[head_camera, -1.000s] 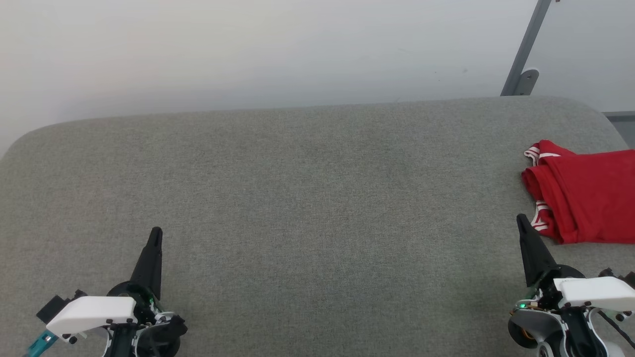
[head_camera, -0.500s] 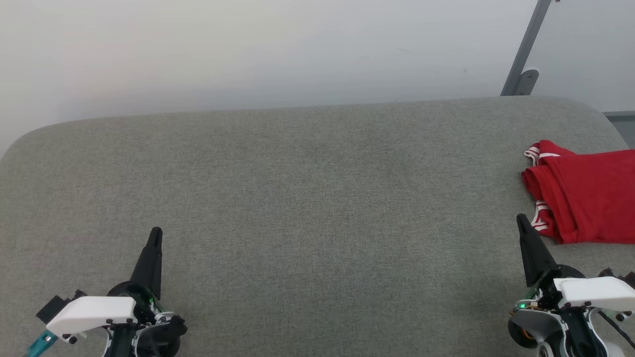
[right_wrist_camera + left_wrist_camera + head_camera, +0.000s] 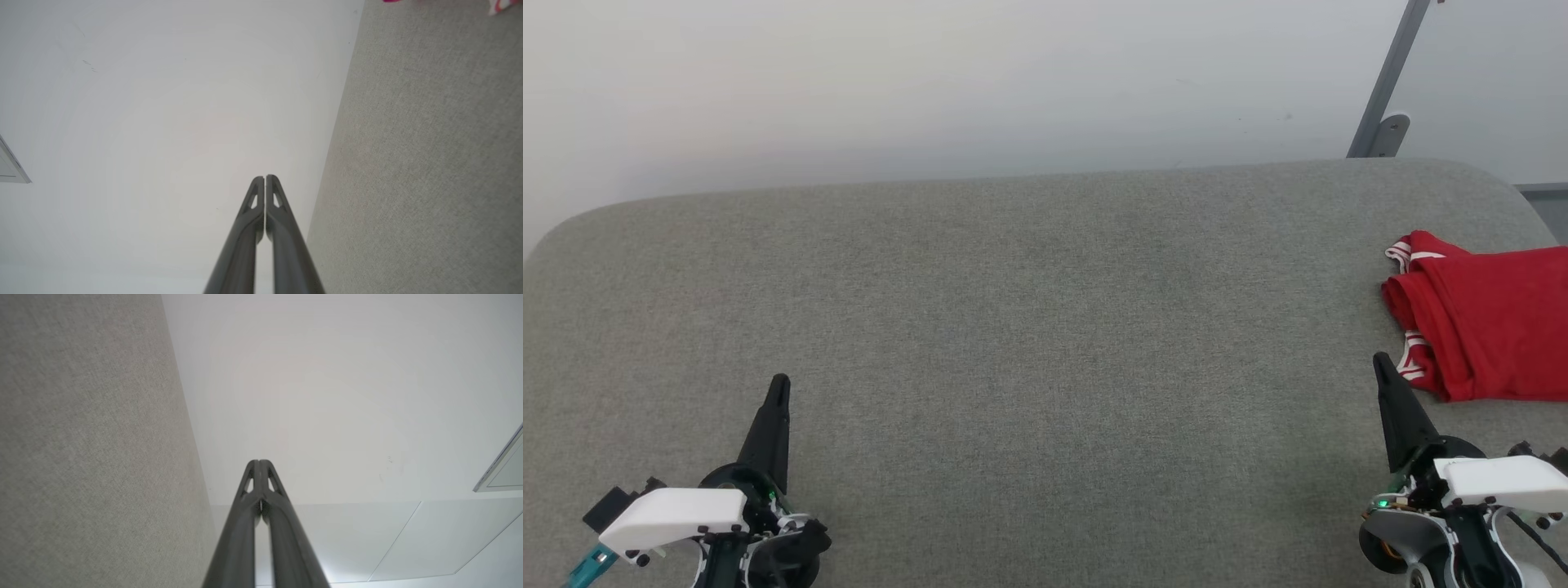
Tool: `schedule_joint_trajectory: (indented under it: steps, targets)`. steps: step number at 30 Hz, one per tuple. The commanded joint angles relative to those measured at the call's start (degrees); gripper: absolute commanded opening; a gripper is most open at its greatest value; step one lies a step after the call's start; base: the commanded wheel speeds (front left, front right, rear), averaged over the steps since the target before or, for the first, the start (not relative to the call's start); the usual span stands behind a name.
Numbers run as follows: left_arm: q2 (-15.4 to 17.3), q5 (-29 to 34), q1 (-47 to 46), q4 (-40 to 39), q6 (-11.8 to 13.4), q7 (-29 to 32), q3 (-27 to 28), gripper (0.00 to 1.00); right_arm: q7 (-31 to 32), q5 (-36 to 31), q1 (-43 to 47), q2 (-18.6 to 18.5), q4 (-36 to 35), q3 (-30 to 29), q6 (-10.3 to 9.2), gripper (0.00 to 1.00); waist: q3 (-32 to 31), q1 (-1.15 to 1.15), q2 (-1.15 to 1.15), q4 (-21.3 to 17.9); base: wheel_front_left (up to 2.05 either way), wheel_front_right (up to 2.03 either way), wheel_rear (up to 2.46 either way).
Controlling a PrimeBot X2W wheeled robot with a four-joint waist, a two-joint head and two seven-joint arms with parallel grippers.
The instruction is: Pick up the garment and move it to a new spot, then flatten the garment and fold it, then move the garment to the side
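The garment [image 3: 1494, 322], bright red with red-and-white striped trim, lies folded at the far right of the grey padded surface [image 3: 1029, 327], partly cut off by the head view's right edge. A sliver of the garment [image 3: 500, 4] shows at the top of the right wrist view. My right gripper [image 3: 1379, 361] is shut and empty, its tip just left of the garment's near corner, apart from it. My left gripper [image 3: 781, 380] rests at the lower left, shut with nothing in it. In the wrist views, the left gripper [image 3: 259, 461] and the right gripper [image 3: 264, 177] each have their fingers pressed together.
A pale wall [image 3: 931, 82] rises behind the grey surface. A grey metal post with a bracket [image 3: 1384, 106] stands at the back right. The surface has rounded far corners.
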Motion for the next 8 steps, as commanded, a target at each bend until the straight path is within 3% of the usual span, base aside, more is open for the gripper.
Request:
schedule_joint_trajectory:
  steps: [1, 8]
  targets:
    - [-0.06, 0.21, -0.74, 0.0, -0.33, 0.1, 0.11, 0.0, 0.15, 0.22, -0.29, 0.07, 0.1, -0.01, -0.02, 0.0, 0.0, 0.0, 0.0, 0.0, 0.0, 0.0, 0.0]
    - [-0.07, 0.23, -0.75, 0.0, -0.32, 0.11, 0.13, 0.0, 0.15, 0.22, -0.29, 0.07, 0.12, -0.01, -0.02, 0.0, 0.0, 0.0, 0.0, 0.0, 0.0, 0.0, 0.0]
